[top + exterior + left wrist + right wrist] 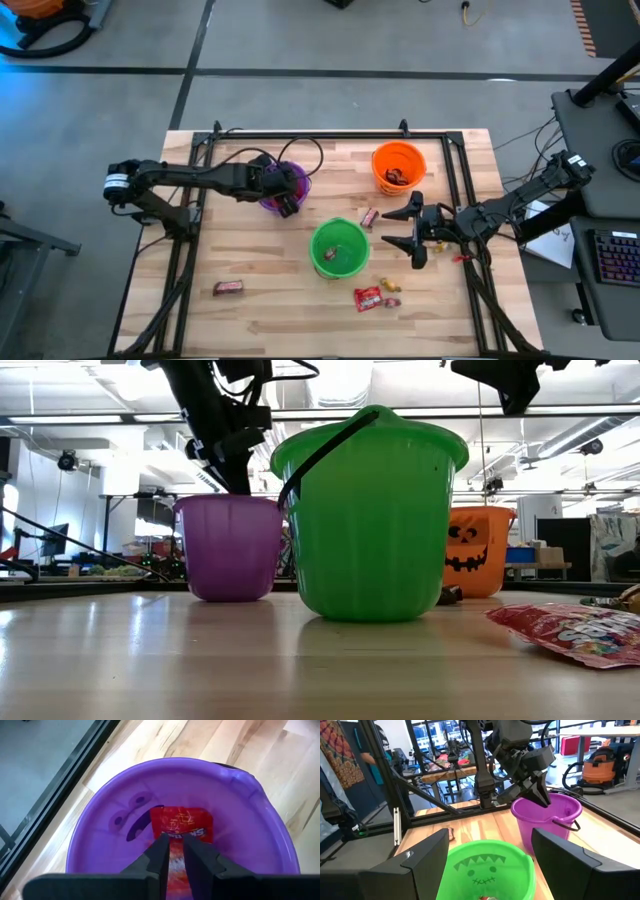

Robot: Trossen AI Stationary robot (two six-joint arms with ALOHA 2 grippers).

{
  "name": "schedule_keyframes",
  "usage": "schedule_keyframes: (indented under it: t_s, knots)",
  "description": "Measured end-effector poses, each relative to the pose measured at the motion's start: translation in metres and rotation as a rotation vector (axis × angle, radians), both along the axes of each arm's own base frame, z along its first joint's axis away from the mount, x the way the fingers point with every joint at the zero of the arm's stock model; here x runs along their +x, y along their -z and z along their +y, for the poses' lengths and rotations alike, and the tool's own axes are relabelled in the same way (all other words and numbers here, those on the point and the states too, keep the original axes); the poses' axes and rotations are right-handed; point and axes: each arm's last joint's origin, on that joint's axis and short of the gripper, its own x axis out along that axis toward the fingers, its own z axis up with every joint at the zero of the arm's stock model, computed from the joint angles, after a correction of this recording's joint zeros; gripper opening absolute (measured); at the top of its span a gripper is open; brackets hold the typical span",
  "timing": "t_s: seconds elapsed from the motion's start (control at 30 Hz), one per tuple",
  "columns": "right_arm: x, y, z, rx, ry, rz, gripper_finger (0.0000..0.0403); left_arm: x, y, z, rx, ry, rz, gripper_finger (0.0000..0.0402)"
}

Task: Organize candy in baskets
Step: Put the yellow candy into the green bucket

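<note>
1. Left gripper (288, 203) is held over the round purple plastic bucket (296, 178); its dark fingers (159, 857) are parted only slightly, with a shiny red candy packet (180, 826) seen between and beyond them inside that bucket.
2. A dark brown wrapped bar (228, 288) lies on the wooden table (270, 310) near the front left.
3. The round green plastic bucket (339, 247) stands at the middle.
4. More red packets (368, 297) lie in front of it.
5. The round orange plastic bucket (399, 166) stands at the back right.
6. The right gripper (398, 229) is held spread wide, empty, just right of the green bucket.
</note>
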Motion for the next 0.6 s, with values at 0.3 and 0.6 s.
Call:
schedule_keyframes:
  t_s: [0.3,0.6]
  knots:
    - [0.0,0.006,0.0,0.148,0.012,0.046,0.0276,-0.005,-0.012,-0.013,-0.011,0.013,-0.067,0.0041]
    - [-0.002,0.028,-0.001,0.32,0.145,0.421,0.0267,-0.011,-0.047,-0.071,0.076,0.205,-0.307,0.0041]
